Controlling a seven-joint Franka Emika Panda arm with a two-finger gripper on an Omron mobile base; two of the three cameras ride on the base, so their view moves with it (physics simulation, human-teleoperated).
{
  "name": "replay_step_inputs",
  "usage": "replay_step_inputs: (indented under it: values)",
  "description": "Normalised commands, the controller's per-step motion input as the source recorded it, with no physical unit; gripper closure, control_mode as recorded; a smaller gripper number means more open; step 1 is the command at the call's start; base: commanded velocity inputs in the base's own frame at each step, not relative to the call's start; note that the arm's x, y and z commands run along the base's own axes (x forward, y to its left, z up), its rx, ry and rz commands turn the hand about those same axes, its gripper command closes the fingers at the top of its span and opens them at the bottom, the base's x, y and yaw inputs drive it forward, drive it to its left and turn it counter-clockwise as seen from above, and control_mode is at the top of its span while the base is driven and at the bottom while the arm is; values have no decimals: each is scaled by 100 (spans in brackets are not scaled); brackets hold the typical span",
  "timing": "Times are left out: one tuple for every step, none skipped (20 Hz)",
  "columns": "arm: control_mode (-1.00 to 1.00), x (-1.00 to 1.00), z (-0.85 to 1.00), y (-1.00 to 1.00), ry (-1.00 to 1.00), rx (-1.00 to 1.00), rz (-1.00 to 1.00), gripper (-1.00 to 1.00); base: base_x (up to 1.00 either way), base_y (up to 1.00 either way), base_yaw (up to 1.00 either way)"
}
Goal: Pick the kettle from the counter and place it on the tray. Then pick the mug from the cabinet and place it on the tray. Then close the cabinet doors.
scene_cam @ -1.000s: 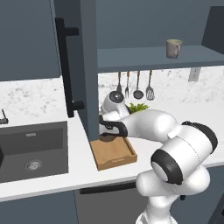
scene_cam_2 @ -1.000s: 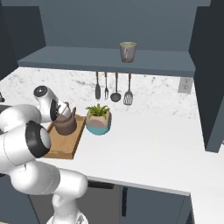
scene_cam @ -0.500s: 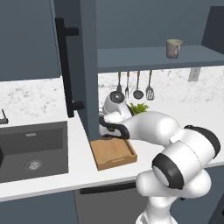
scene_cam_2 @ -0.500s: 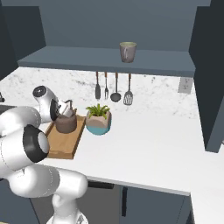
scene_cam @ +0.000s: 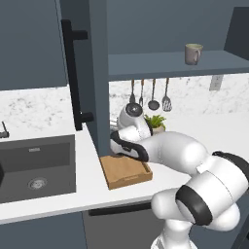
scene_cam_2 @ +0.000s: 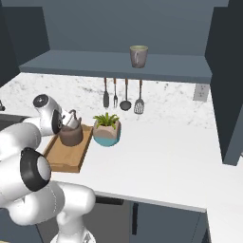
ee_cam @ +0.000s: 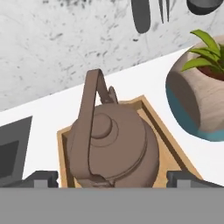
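Note:
The dark-brown kettle (ee_cam: 111, 146) stands upright on the far end of the wooden tray (ee_cam: 155, 120), handle up. My gripper (ee_cam: 113, 177) hangs just above it, open, one fingertip (ee_cam: 41, 177) on each side of the kettle's body and neither touching it. From the right base view the kettle (scene_cam_2: 71, 135) sits on the tray (scene_cam_2: 64, 159) beside my hand (scene_cam_2: 50, 116). My arm covers the far end of the tray (scene_cam: 125, 171) in the left base view. The grey-green mug (scene_cam_2: 138, 56) stands on the open cabinet's shelf (scene_cam_2: 95, 64), also visible as the mug (scene_cam: 193, 53).
A teal-and-tan plant pot (scene_cam_2: 107, 133) stands right of the tray, close to the kettle. Utensils (scene_cam_2: 124, 95) hang on the wall. The dark sink (scene_cam: 34, 165) lies left of the tray. An open cabinet door (scene_cam: 97, 73) stands edge-on above the tray; another door (scene_cam_2: 228, 80) is at right.
The gripper's fingers have spread apart and let go of the kettle, which stays standing on the tray. The arm has moved, its elbow sinking.

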Motion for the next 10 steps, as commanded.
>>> replay_step_inputs:
  values:
    - [-100,-44,15,-4,0,0,0,-100,0,0,0]
    - [-100,-45,17,-3,0,0,0,-100,0,0,0]
    - [-100,-45,20,-4,0,0,1,-100,0,0,0]
    - [-100,-44,26,-5,1,0,2,-100,0,0,0]
    - [-100,-46,27,-7,0,0,3,-100,0,0,0]
    - [-100,-49,29,-15,0,0,4,-100,0,0,0]
    - [-100,-59,27,-28,0,0,4,-100,0,0,0]
    - [-100,-58,24,-31,0,-2,4,-100,0,0,0]
    - [-100,-56,24,-30,0,-2,5,-100,0,0,0]
    - [-100,-53,28,-27,0,-3,6,-100,0,0,0]
